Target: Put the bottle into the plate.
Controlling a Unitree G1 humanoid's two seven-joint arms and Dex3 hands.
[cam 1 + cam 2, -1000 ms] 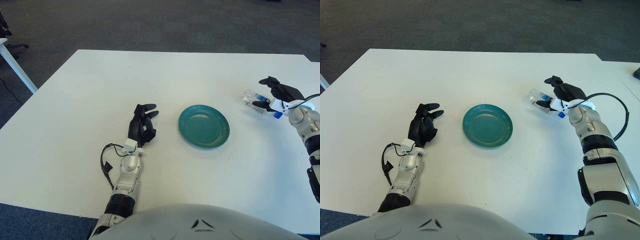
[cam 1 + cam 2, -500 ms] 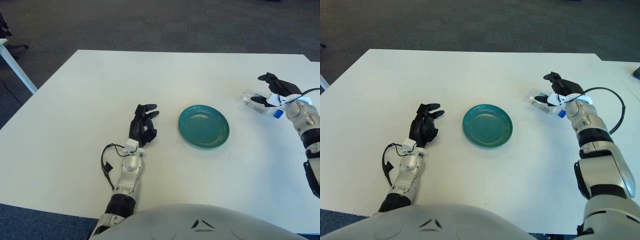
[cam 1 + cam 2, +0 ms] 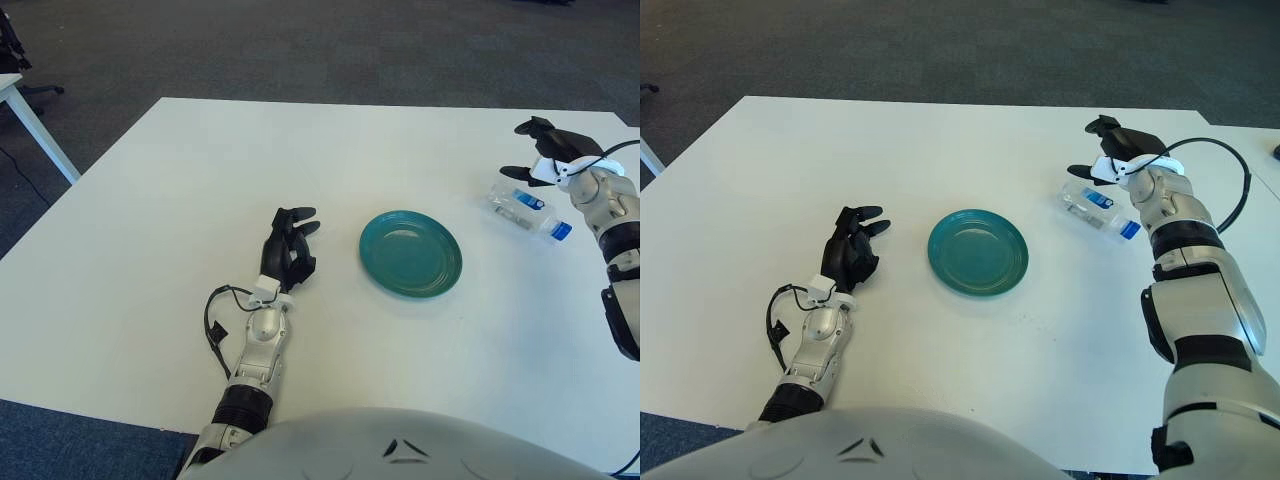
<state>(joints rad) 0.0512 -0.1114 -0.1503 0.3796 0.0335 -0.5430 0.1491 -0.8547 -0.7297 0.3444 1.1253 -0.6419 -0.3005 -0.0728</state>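
Both hands held nothing: my right hand (image 3: 1110, 152) hovered spread just beyond the lying water bottle (image 3: 1098, 209); my left hand (image 3: 852, 254) stayed left of the teal plate (image 3: 977, 251).

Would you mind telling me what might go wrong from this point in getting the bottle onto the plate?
1. The bottle lies on its side on the table, so it may roll away when nudged.
2. The right hand is open beyond the bottle, holding nothing; a poorly placed grasp could push the bottle instead of gripping it.
3. The plate is shallow, so a bottle laid in it could roll out.
The left hand shows left of the plate.
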